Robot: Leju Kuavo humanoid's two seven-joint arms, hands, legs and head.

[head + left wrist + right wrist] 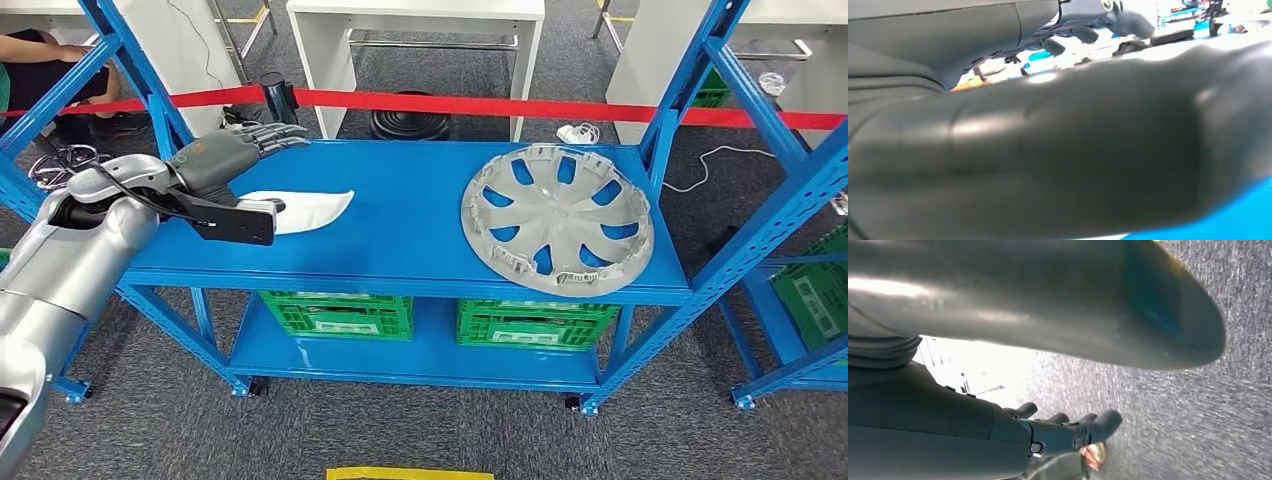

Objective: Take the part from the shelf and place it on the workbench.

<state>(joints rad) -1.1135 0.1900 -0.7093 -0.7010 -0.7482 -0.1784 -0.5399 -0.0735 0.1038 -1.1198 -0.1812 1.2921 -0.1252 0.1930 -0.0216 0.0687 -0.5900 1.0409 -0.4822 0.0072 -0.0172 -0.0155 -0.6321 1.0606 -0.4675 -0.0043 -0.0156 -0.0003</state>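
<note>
Over the blue shelf (400,230), the silver wheel cover (556,217) lies flat near its right edge. A white part (305,208) rests toward the left edge, just beside my left robot hand (240,150), fingers spread, holding nothing, hovering to reach it, I judge. My right robot hand (1068,432) hangs over carpet, fingers loosely apart, empty.

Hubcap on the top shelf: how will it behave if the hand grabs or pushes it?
The hubcap looks like thin moulded plastic with cut-out spokes, so probably light for its width and a bit flexible at the rim. It lies flat on the smooth blue shelf, so a push would likely slide it, not tip it. The rear clips facing up look breakable.
</note>
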